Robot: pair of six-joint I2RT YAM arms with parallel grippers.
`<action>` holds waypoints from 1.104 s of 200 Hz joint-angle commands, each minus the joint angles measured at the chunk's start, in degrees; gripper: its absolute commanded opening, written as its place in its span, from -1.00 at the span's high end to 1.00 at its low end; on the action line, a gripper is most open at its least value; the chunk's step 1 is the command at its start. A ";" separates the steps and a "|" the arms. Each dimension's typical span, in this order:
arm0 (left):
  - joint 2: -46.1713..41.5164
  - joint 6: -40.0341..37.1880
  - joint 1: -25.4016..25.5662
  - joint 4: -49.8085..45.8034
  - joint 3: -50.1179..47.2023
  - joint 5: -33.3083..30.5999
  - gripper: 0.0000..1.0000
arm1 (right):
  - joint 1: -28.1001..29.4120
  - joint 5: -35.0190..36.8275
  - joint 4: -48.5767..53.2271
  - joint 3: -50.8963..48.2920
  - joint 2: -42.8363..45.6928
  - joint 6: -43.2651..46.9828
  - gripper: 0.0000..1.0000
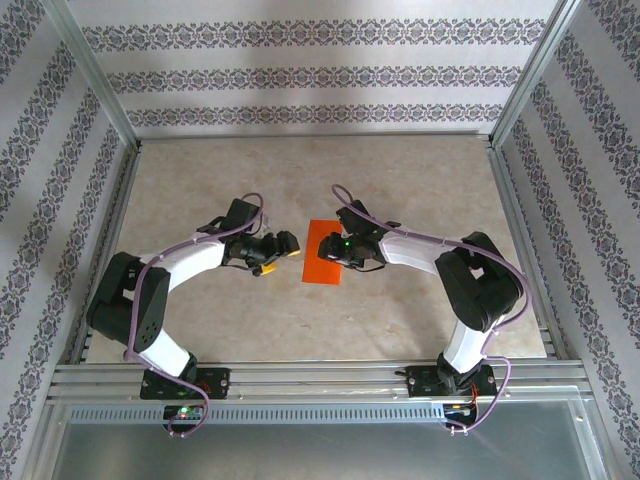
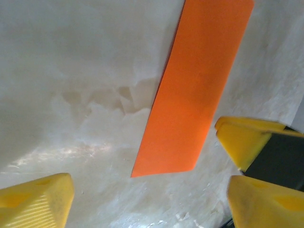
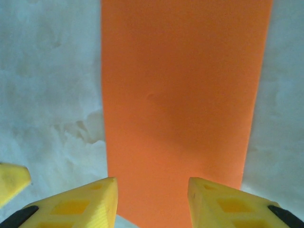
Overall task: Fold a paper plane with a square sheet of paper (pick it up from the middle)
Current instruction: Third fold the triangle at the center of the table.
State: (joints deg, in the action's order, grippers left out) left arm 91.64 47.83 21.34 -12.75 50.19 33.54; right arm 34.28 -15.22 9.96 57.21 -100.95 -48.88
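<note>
The orange-red sheet of paper [image 1: 322, 252] lies flat on the table's middle as a long rectangle [image 2: 199, 85], not in a paper plane shape. My left gripper [image 1: 285, 247] stands just left of it, open [image 2: 152, 206], with only bare table between its yellow fingers [image 2: 38, 202]. My right gripper [image 1: 342, 250] is over the sheet's right side, open [image 3: 152, 202], its yellow fingertips [image 3: 90, 204] low above the paper [image 3: 185, 95], which runs under the gap between them. I cannot tell whether they touch it. One right finger [image 2: 242, 140] also appears in the left wrist view.
The beige marbled tabletop [image 1: 420, 190] is ringed by a metal frame [image 1: 300, 378] and patterned walls. Both arms reach inward from the near edge, their grippers close together at the sheet. A left fingertip [image 3: 12, 180] shows beside the right gripper.
</note>
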 commanded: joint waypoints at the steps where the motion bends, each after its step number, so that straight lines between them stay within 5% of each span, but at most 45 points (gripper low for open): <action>1: 2.83 0.83 1.91 0.89 2.16 2.32 -0.52 | 0.67 2.46 -0.39 -0.78 -1.67 -3.30 0.14; 31: 6.20 1.66 3.65 0.48 4.19 4.57 -0.17 | 0.71 2.92 0.97 -1.17 -3.83 -3.52 0.17; 89: 10.01 1.60 4.96 -1.76 6.45 5.26 0.12 | 0.28 3.37 2.35 -3.40 -4.82 -3.08 0.20; 221: 13.83 -3.24 7.22 -10.82 10.95 0.06 0.17 | -0.24 1.74 1.29 -4.04 -5.75 -3.13 0.21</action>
State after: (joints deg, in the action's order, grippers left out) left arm 104.42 46.37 27.77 -20.60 59.70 34.94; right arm 34.22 -14.20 8.25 55.75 -103.88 -51.31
